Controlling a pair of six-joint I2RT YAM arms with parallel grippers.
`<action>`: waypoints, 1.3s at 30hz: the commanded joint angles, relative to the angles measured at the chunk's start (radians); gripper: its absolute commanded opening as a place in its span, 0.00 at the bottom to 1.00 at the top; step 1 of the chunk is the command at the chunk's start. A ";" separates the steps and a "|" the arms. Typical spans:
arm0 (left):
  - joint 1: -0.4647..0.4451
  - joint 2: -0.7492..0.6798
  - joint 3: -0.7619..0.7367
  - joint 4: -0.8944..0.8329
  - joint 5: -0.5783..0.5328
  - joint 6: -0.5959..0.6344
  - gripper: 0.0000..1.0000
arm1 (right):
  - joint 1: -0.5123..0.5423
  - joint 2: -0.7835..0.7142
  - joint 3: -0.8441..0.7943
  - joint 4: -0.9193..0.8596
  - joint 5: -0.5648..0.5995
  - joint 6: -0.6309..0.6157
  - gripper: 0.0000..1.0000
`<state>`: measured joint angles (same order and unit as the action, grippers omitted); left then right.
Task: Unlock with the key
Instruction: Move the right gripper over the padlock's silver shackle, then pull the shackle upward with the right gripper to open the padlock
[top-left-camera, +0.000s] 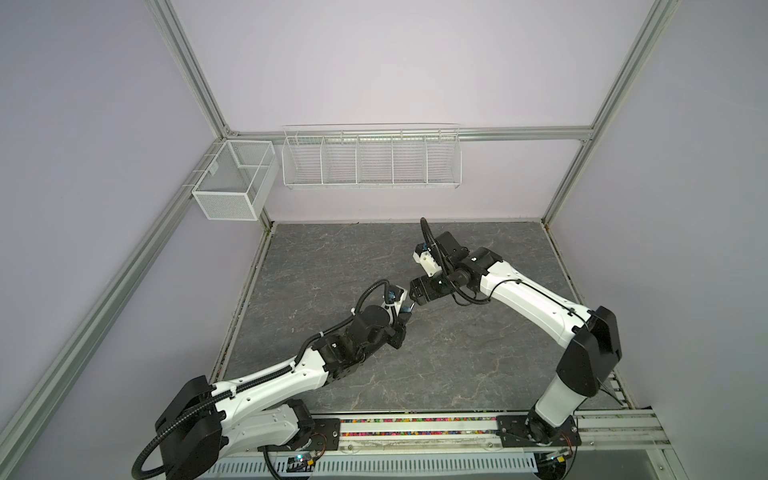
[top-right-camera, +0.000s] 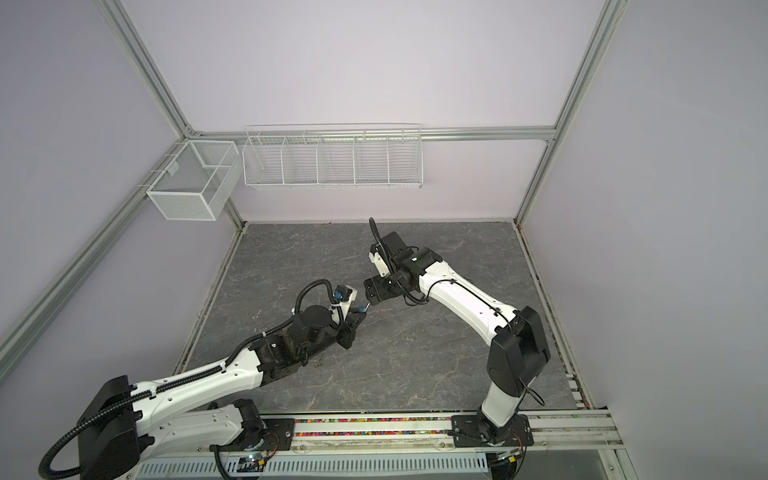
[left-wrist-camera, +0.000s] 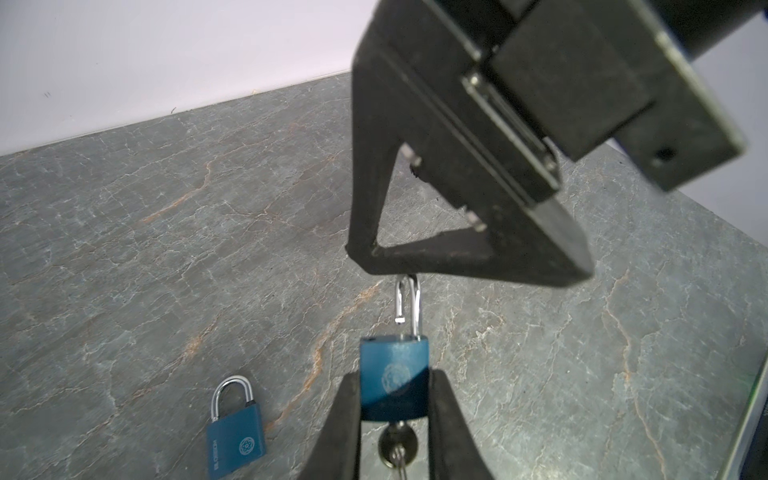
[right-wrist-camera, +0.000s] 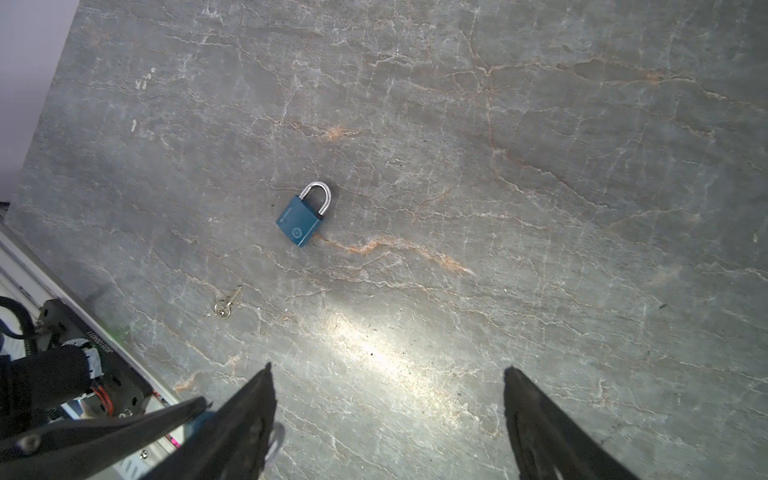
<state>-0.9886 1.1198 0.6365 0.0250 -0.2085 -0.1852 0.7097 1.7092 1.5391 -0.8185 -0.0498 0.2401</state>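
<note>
Centrally, above the dark grey stone-patterned table slab (top-left-camera: 457, 353): small blue padlock (left-wrist-camera: 392, 357) with silver steel shackle (left-wrist-camera: 409, 303), clamped by the flat sides of its body in the left gripper (left-wrist-camera: 394, 386), jaws set narrow around it. Small silver key (left-wrist-camera: 397, 446) seated in the keyway at the underside of the body. Short leg of the shackle clear of the body, long leg seated: lock judged already released. Spread wide and holding nothing, right gripper (right-wrist-camera: 388, 370), with one black finger (left-wrist-camera: 415, 257) close against the shackle crown; contact not decidable.

Step in hand, as judged: drawing the shackle fully out to prove the release. For a clean result:
- Centre the crown between the right jaws before closing.
- Pull along the line of the long leg, not across it.
- Keep the left clamp firm on the body and clear of the key.
- Avoid any sideways push, likely to swing the lock in its grip.

Flat on the slab, well apart from both grippers: second blue padlock (right-wrist-camera: 303, 218), shackle closed, with spare silver keys (right-wrist-camera: 224, 305) near it.

Surface: matt, veined in pale and rust tones, some glare under the right wrist.

Surround: pale lilac walls (top-left-camera: 395, 62), aluminium frame posts (top-left-camera: 195, 75), white mesh basket (top-left-camera: 235, 183) and white five-bay wire rack (top-left-camera: 370, 160) hung on the frame rails.
</note>
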 joint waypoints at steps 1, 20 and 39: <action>-0.001 -0.018 -0.006 0.024 -0.005 0.016 0.00 | 0.001 0.022 0.017 -0.042 0.031 -0.046 0.87; -0.001 -0.022 -0.019 0.046 -0.051 0.001 0.00 | -0.012 -0.102 -0.105 0.026 -0.068 -0.074 0.87; -0.001 -0.018 0.002 0.060 -0.009 -0.001 0.00 | -0.091 -0.012 -0.052 0.100 -0.293 -0.053 0.91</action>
<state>-0.9890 1.1091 0.6224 0.0544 -0.2268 -0.1864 0.6338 1.6844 1.4868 -0.7410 -0.2413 0.1940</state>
